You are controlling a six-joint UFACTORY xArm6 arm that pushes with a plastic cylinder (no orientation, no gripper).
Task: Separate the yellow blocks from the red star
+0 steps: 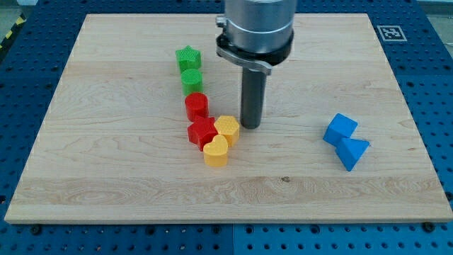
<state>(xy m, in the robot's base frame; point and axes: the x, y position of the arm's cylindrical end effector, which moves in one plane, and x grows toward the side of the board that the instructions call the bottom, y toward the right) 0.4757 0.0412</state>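
Wooden surface [106,177]: red star [202,132] touches two yellow blocks [226,129] [216,151]. My tip [250,126], without jaws, stands just right of them; approach step, next a push separating them.

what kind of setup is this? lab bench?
Likely a robotics lab bench: a wooden board on a blue perforated table, a fiducial marker at the board's top right corner, and my tip just right of the yellow blocks touching the red star.
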